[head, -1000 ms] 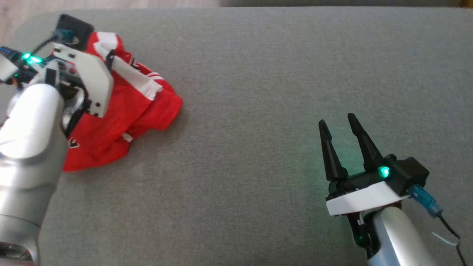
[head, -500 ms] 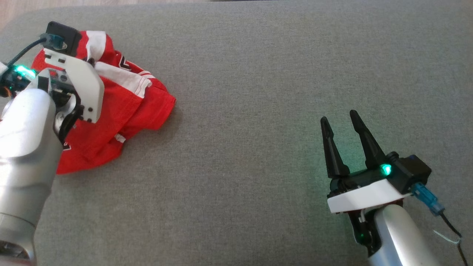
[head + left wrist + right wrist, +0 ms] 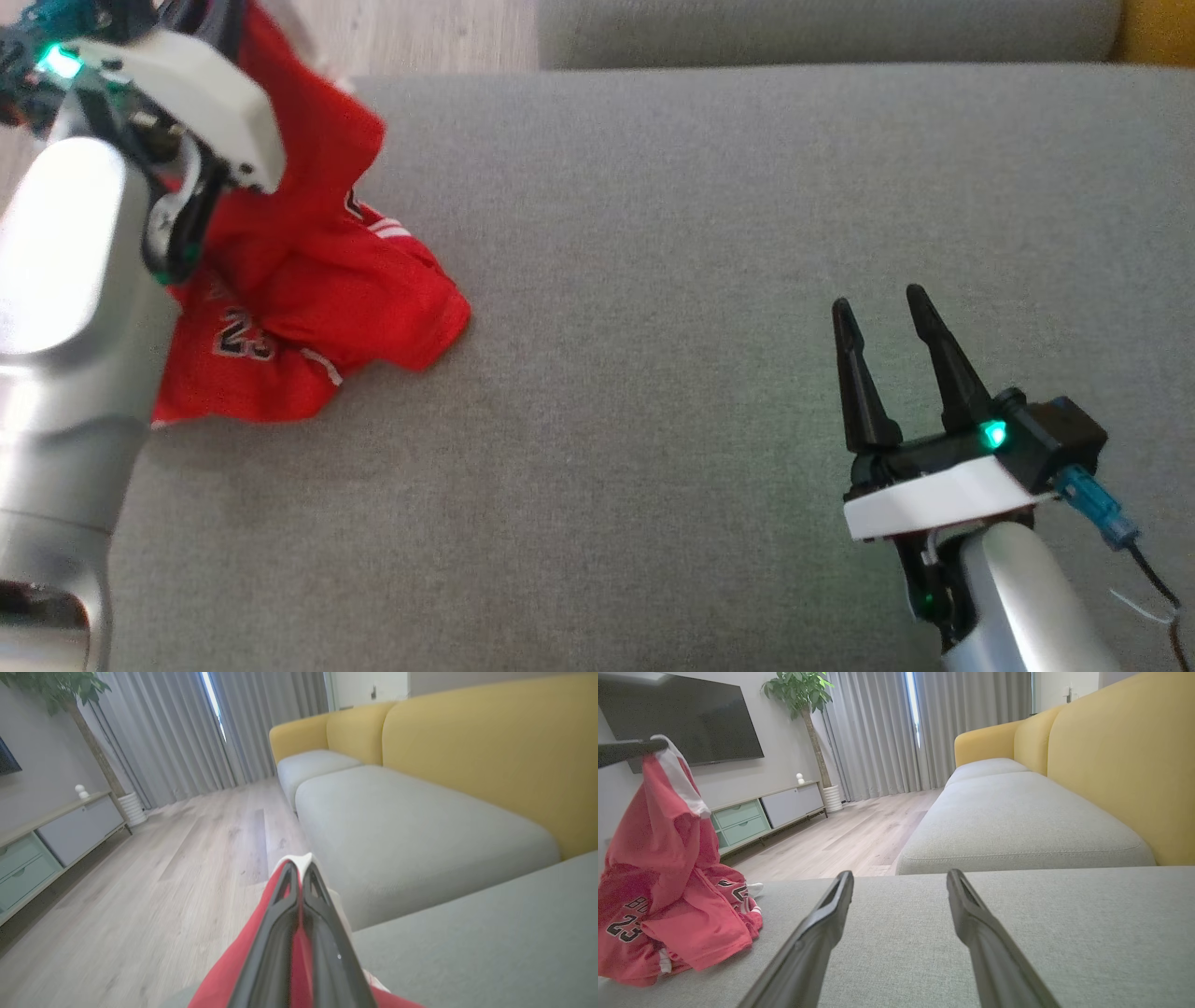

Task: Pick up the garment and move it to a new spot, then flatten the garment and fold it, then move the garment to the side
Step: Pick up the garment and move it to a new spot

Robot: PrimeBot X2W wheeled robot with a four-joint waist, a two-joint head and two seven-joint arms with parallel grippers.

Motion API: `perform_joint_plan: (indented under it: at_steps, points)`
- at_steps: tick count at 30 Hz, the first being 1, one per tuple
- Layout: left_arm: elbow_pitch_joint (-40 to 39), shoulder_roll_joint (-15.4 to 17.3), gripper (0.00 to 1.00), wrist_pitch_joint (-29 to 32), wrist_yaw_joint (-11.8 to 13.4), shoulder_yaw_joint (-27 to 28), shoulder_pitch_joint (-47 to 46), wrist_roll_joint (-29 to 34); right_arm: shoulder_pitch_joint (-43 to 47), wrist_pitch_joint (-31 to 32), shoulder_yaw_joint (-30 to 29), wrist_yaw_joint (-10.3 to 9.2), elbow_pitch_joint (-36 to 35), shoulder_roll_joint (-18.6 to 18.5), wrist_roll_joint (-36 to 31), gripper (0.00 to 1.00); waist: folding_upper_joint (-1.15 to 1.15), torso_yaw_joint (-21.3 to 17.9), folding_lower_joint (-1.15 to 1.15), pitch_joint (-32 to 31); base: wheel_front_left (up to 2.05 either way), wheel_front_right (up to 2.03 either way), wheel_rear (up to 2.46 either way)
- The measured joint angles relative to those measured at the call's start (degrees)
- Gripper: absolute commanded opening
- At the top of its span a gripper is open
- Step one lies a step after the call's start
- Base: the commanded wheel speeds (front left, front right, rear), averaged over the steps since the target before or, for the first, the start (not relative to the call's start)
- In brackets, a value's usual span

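Observation:
The garment is a red jersey with white trim and a black number. It lies at the left end of a grey sofa cushion. My left gripper is shut on an upper edge of it, with red cloth pinched between the fingers. One part hangs raised from that grip while the rest of the garment stays bunched on the cushion. My right gripper hovers open over the cushion's right part, far from the jersey, with nothing between its fingers.
A yellow sofa back runs along the right, with another grey seat cushion beyond a gap. Wooden floor lies past the cushion's left end. A low cabinet stands by the far wall.
My left gripper has shut on the jersey and lifted its upper edge off the cushion, unrolling the heap. The head camera has tilted. The right arm has stayed put.

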Motion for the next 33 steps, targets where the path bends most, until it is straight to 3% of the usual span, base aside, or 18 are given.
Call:
perform_joint_plan:
  at_steps: [8, 16, 23, 27, 28, 29, 33]
  points:
    - [-12.5, -2.3, 0.00, 0.7, 3.3, 0.0, 4.4, -1.7, 1.3, 0.0, 0.6, 0.00, -0.1, 0.0, 0.0, 1.00, 0.00, -2.2, 0.00, -2.7, 0.00, 0.00, 0.00]
    - [-24.9, -8.8, 0.00, 2.8, 7.3, -3.8, 7.5, -1.7, 1.2, 0.0, 1.7, 0.00, -0.4, 0.0, 1.2, 1.00, 0.00, -8.3, 0.00, -2.9, 0.00, 0.00, 0.00]
    - [-25.5, -13.0, 0.00, 4.1, 9.6, -6.6, 6.7, -1.0, 0.6, 0.0, 3.4, 0.00, -0.7, 0.0, 3.3, 1.00, 0.00, -15.5, 0.00, -2.0, 0.00, 0.00, 0.00]
    - [-21.6, -14.4, 0.00, 0.1, 10.4, -6.6, 3.7, 0.9, 0.1, 0.0, 4.0, 0.00, -1.0, 0.0, 4.5, 1.00, 0.00, -19.7, 0.00, -0.9, 0.00, 0.00, 0.00]
    - [-19.2, -15.2, 0.73, -3.1, 10.4, -6.5, 1.9, 1.4, -0.5, 0.0, 4.0, 0.00, -1.3, 0.0, 5.0, 1.00, 0.00, -21.5, 0.00, -0.1, 0.00, 0.00, 0.00]
    - [-17.8, -15.6, 1.00, -4.6, 10.3, -6.5, 1.3, 1.4, -0.7, 0.0, 3.9, 0.00, -1.5, 0.0, 5.2, 1.00, 0.00, -22.2, 0.01, 0.3, 0.00, 0.00, 0.00]
    - [-12.2, -16.4, 1.00, -7.8, 8.7, -6.9, 0.5, 1.4, -0.7, 0.0, 3.7, 0.00, -1.5, 0.0, 5.2, 1.00, 0.00, -23.6, 0.02, 1.9, 0.00, 0.00, 0.00]
